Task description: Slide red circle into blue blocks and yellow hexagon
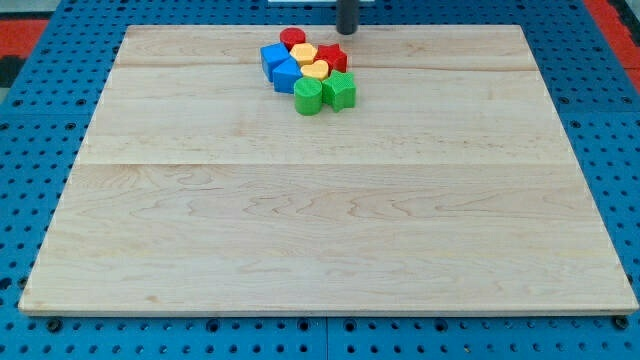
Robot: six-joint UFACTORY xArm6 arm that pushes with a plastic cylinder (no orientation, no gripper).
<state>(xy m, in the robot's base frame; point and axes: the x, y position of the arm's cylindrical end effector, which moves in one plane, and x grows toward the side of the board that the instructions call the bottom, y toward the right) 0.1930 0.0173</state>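
camera view: my tip (pixel 346 31) holds nothing, just right of red circle (pixel 292 38) touching blue blocks (pixel 279 66), yellow hexagon (pixel 305 53).

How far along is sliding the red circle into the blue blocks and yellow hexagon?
Looks essentially done: the red circle block sits at the cluster's top, against the yellow hexagon block and close to the blue blocks. My tip stands apart at the view's top middle. Nothing obvious remains.

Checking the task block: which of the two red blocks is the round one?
The red circle, at the cluster's top, left of the red star-like block and touching the yellow hexagon. My tip sits right of it.
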